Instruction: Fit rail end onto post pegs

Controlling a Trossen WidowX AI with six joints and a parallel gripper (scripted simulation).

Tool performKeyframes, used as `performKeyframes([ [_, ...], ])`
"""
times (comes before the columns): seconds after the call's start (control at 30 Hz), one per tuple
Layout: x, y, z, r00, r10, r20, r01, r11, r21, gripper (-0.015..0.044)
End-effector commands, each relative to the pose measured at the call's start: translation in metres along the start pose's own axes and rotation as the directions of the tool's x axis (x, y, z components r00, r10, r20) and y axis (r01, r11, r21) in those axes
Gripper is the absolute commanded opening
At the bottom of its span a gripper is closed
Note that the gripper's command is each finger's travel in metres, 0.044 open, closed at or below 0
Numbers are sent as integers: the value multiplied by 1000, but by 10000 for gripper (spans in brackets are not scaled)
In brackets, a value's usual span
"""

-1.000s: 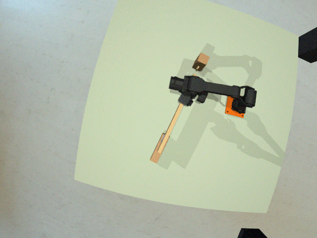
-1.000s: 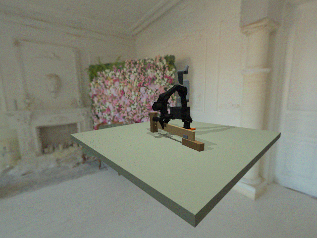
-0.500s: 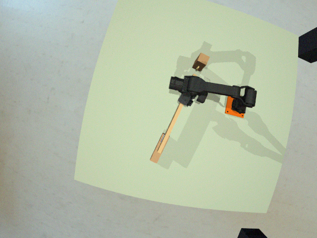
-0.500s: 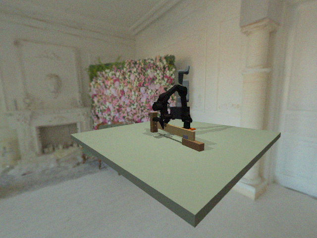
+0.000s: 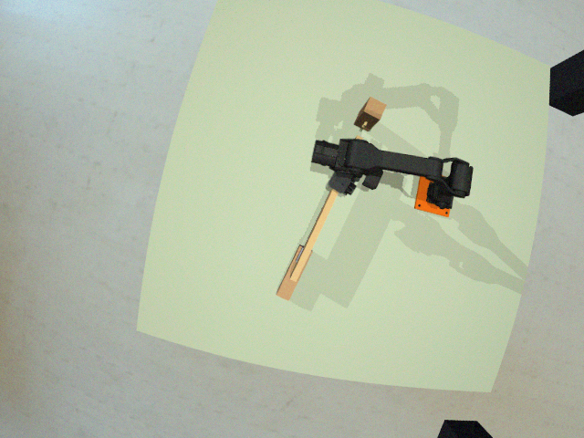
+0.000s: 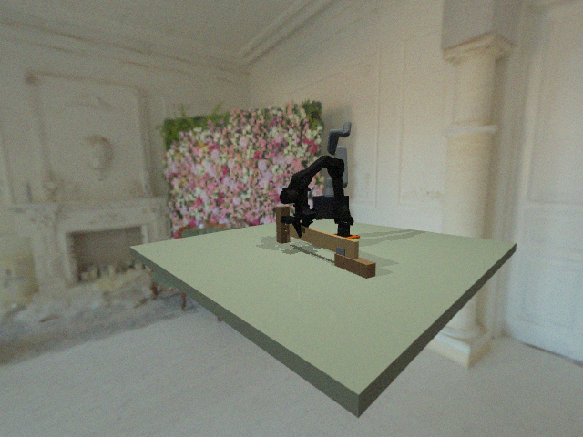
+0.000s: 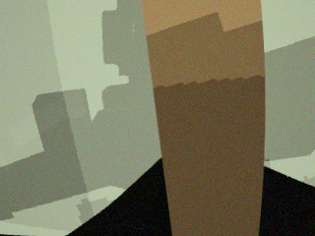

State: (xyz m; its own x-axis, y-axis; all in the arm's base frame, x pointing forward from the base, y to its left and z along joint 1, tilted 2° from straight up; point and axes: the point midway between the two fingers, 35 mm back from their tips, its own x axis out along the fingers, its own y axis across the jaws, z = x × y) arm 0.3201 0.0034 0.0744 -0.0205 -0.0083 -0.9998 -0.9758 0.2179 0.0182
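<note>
The rail (image 5: 317,231) runs as a long diagonal through the middle of the top view, from the footboard block (image 5: 286,286) at lower left up toward the post (image 5: 370,113) at upper right. Its far end sits in the bracket (image 5: 297,258) on that block. Its near end is hidden under the arm (image 5: 401,162), with only a sliver showing just short of the post. The gripper (image 5: 340,181) is clamped on the rail not far from that near end; the wrist view shows the wood (image 7: 207,125) filling the space between the dark jaws.

In the exterior view the rail (image 6: 324,240) is lifted off the table (image 6: 329,329) at the post (image 6: 282,224) end. One pale peg (image 5: 366,123) shows on the post's face toward the rail; the second I cannot make out.

The rail's long axis points almost at the post, so the push should go along it, up and to the right of the frame. Whether holes and pegs match in height cannot be told. Nothing stands between the rail end and the post.
</note>
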Motion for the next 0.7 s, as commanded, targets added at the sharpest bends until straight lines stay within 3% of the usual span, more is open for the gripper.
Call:
performKeyframes([
  [0.0, -1, -1, -3, 1000, -6, 1, 6, 1000, -2, 0],
  [0.67, -4, -1, -9, 1000, -6, 0, 6, 1000, -2, 0],
])
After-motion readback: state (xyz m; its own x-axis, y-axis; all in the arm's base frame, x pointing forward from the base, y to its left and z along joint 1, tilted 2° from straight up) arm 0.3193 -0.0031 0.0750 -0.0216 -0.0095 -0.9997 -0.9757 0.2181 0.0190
